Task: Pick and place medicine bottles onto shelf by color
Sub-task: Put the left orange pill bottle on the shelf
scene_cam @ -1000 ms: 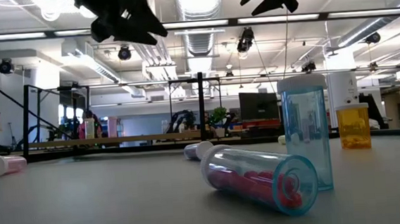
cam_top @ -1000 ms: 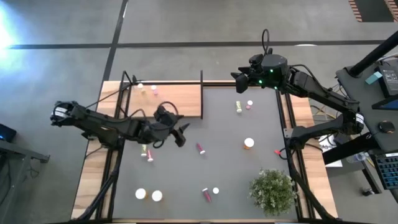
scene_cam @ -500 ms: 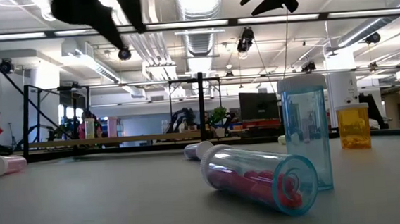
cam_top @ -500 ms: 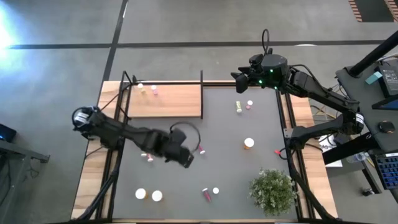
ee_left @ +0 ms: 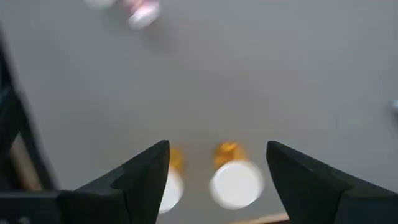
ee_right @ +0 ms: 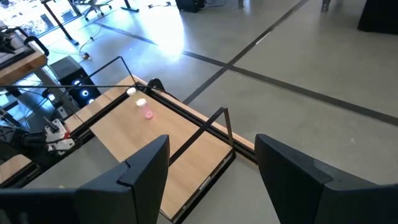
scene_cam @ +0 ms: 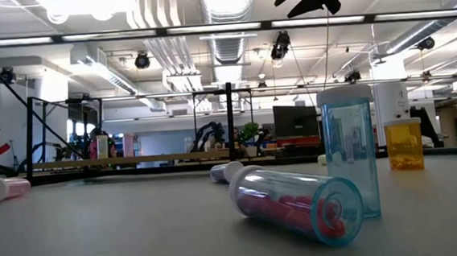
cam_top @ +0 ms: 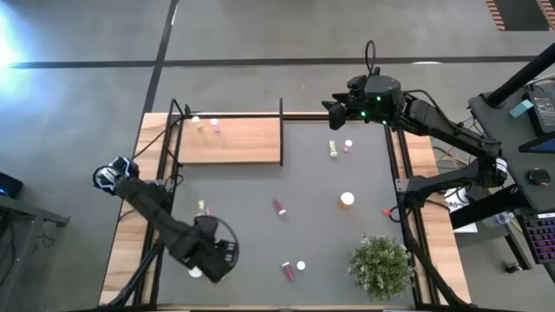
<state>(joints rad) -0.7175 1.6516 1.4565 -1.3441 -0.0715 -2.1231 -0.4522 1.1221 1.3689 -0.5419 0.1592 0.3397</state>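
Observation:
My left gripper (cam_top: 213,257) (ee_left: 217,146) hangs open and points down over the table's near left part. Below it stand two orange medicine bottles with white caps (ee_left: 234,180) (ee_left: 171,182); one shows in the gap between the fingers, the other beside one finger, neither touched. One cap (cam_top: 196,272) peeks out beside the gripper in the high view. The light-wood shelf (cam_top: 230,140) (ee_right: 168,149) lies at the far left with two small bottles (cam_top: 198,122) (cam_top: 214,126) standing on it. My right gripper (cam_top: 334,111) (ee_right: 211,155) waits open, high over the far right.
Loose bottles lie on the dark tabletop: a pink one (cam_top: 279,207), a yellowish one (cam_top: 202,207), a yellow-green one (cam_top: 333,148), an orange one (cam_top: 347,199), a pink one (cam_top: 287,271) (scene_cam: 299,208) near the front. A bushy plant (cam_top: 380,264) stands at the near right.
My left gripper has swung from beside the shelf's near edge toward the table's near edge, turning from a slant until it points straight down over the two orange bottles. It has left the low view.

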